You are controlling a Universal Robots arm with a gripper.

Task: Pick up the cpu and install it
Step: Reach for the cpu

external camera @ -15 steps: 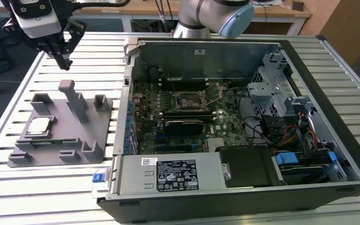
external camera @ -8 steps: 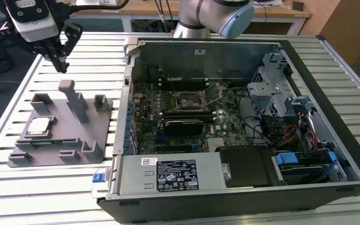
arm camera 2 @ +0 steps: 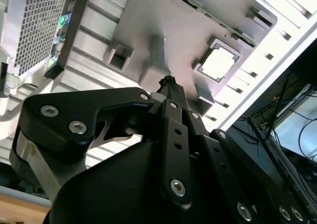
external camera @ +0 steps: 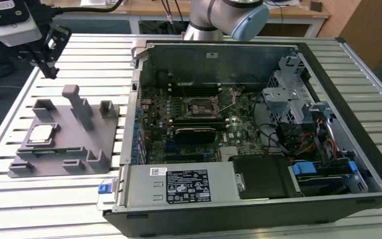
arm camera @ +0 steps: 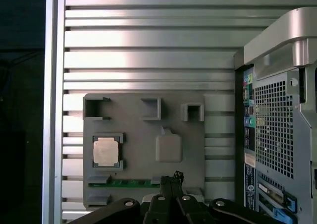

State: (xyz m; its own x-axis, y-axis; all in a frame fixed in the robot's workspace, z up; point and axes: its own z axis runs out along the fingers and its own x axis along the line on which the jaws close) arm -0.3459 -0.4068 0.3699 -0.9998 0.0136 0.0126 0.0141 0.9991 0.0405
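In the first wrist view the gripper point(arm camera: 171, 177) hangs over the fixture point(arm camera: 133, 157) with its fingers pressed together, gripping nothing. The cpu point(arm camera: 106, 151) lies flat in a fixture pocket, well apart from the fingertips. Farther off stands the open case point(external camera: 257, 59).

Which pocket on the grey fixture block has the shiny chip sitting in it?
The square framed pocket toward the exterior view's left of the grey fixture block: the cpu lies flat in it. The smaller bracket pockets hold no chip.
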